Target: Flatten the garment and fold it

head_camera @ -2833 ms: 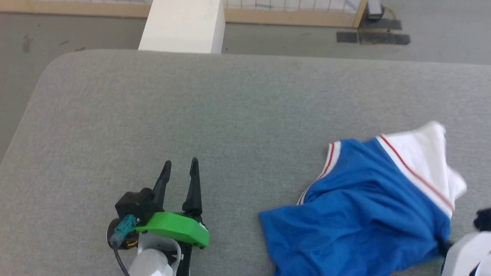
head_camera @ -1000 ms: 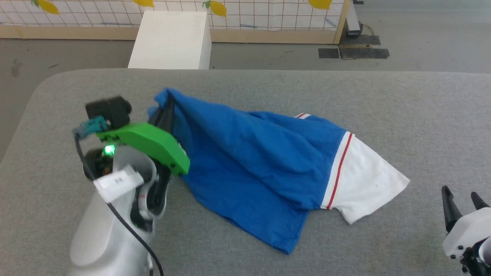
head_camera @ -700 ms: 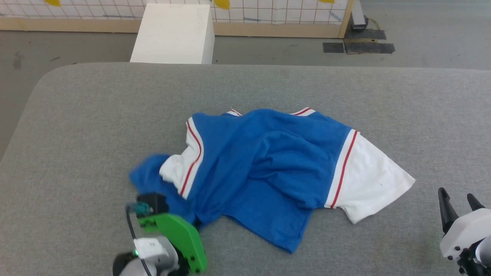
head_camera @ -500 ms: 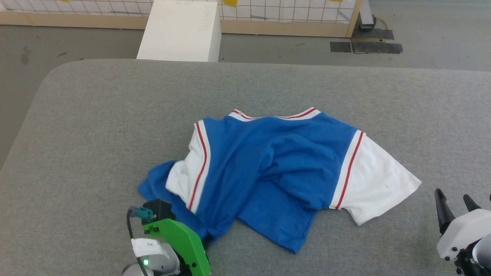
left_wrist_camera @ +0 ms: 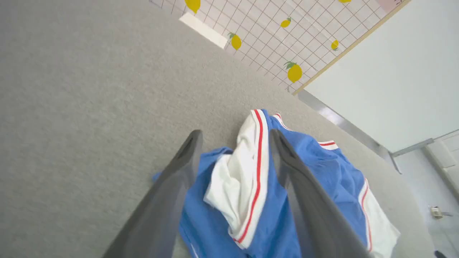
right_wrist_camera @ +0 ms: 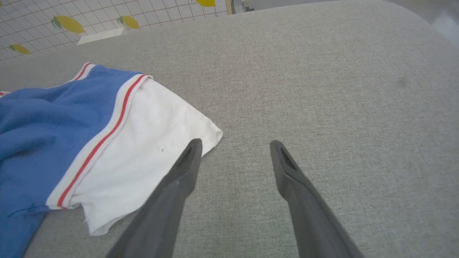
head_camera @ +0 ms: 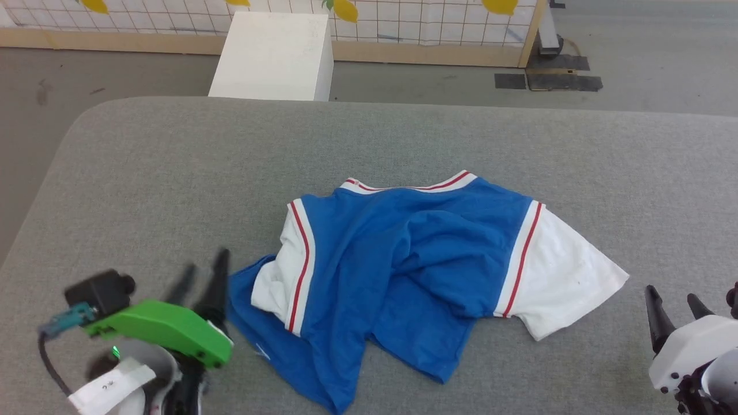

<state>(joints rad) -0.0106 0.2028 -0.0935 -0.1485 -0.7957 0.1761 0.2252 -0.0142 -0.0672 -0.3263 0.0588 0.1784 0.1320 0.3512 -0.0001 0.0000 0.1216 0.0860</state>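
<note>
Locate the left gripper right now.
Head view, lower left: the left gripper is open above the grey table, right beside the left edge of the crumpled garment, not gripping it.

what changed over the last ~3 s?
The left gripper let go of the garment it had dragged in from the robot's right; its jaws are open, just left of the hem. The garment lies crumpled, one sleeve folded over. The right gripper stayed open beside the other sleeve.
</note>
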